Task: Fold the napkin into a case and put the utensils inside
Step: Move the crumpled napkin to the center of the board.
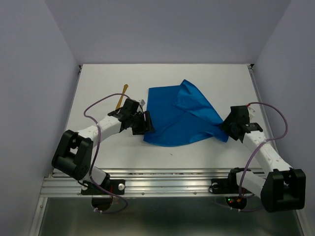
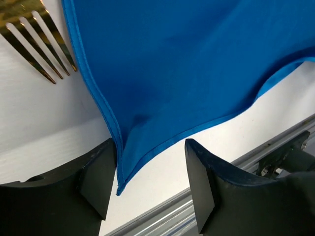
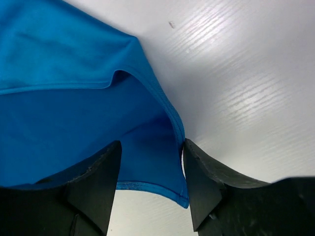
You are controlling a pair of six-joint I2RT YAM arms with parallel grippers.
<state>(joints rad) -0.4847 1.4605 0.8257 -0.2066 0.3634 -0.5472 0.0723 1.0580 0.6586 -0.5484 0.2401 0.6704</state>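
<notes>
My left end effector stands open, its two black fingers wide apart. A corner of the napkin lies unpinched in the gap between them. The hemmed edge runs close along the inner face of the finger on the left of that view. Just past that finger, off the cloth's edge, the golden tines of the fork rest on the white desk.

My right end effector is open too. Another napkin corner lies between its fingers, the hem close against the one on the right of its wrist view.

From above, the bright blue napkin spreads rumpled across the middle of the desk between my two arms, with a flap folded over on its far right part. The fork lies near the napkin's left edge, by my left wrist, its handle pointing to the far side.
</notes>
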